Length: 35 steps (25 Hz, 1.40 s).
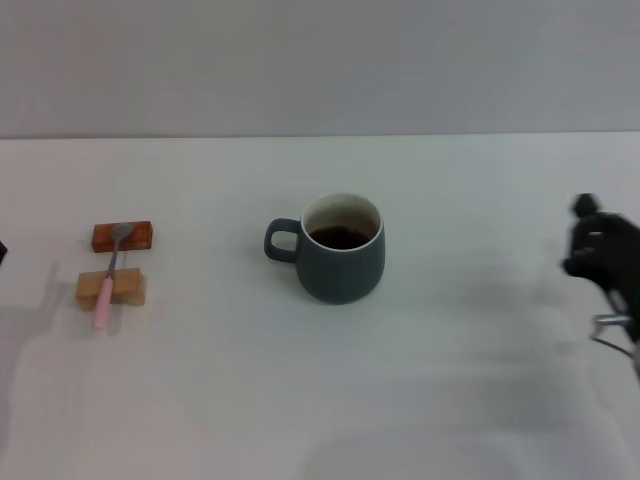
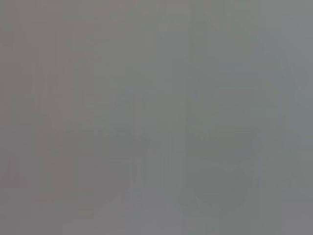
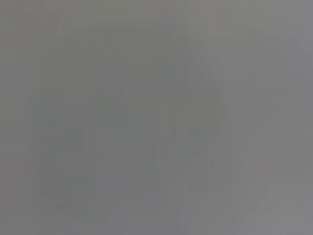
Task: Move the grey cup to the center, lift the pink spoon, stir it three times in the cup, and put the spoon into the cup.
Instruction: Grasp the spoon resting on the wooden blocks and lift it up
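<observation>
1. Head view showed the grey cup point(image 1: 340, 255) upright near the middle of the white worktop point(image 1: 320, 400), its loop handle pointing toward the pink spoon point(image 1: 108, 283).
2. The spoon lay well apart from the cup on the handle's side, bridged across two small wooden blocks point(image 1: 111, 288), bowl on the redder block, pink handle overhanging the paler one.
3. The right gripper point(image 1: 600, 262) hung well away from the cup on the side opposite the handle; whether its fingers were spread or closed could not be told.
4. The left gripper was not visible; both wrist views showed nothing.
5. The cup looked heavy, rigid, glazed and breakable, with dark liquid that could slosh; gripping across the body or handle seemed safest.
6. The spoon appeared light, stiff and thin; the raised pink handle offered the obvious hold.
</observation>
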Motion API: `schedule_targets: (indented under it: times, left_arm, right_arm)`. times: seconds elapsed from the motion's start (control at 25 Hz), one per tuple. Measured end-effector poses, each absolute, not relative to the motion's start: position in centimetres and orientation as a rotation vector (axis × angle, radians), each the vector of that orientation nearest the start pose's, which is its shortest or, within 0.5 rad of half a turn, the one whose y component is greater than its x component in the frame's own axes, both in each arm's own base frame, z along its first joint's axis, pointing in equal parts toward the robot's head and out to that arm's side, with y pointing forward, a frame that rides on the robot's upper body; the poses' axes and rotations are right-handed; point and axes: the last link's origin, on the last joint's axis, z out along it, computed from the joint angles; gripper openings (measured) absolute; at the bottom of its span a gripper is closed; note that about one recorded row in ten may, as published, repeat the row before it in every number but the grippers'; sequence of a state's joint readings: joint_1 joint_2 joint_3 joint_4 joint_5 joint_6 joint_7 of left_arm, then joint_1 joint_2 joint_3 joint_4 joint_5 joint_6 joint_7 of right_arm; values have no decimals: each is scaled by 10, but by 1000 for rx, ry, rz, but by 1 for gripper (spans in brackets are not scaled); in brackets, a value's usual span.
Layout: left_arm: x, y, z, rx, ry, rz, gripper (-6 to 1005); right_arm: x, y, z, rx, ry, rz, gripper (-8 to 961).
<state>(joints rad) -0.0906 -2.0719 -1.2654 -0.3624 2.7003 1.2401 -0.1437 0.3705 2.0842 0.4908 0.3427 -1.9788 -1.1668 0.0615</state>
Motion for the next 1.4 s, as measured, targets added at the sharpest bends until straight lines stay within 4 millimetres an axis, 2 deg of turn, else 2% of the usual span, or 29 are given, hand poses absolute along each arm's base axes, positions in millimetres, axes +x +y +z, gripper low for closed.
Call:
schedule_targets:
  times: [0.04, 0.08, 0.12, 0.2, 0.32, 0.44, 0.84, 1.4]
  left_arm:
    - [-371, 244, 14, -1420, -558, -682, 833]
    - [-371, 244, 14, -1420, -558, -682, 833]
    - [-369, 240, 10, -1438, -556, -688, 833]
    - [-368, 238, 7, -1452, -555, -692, 833]
    - [-364, 236, 0, -1485, -553, -699, 834]
    - [-359, 233, -13, -1554, -557, -696, 834]
    - [-354, 233, -37, -1670, -602, -660, 835]
    - [-356, 231, -46, -1710, -635, -633, 836]
  right_arm:
    - [315, 293, -45, -1592, 608, 774, -1]
    - [315, 293, -45, -1592, 608, 774, -1]
    - [326, 285, -36, -1544, 605, 762, -1]
    - [330, 282, -33, -1524, 608, 754, -1]
    - [346, 273, -23, -1466, 626, 709, -1]
    - [355, 266, -17, -1428, 629, 693, -1]
    - [372, 246, 3, -1305, 613, 673, -1]
    - [375, 246, 3, -1304, 629, 657, 0]
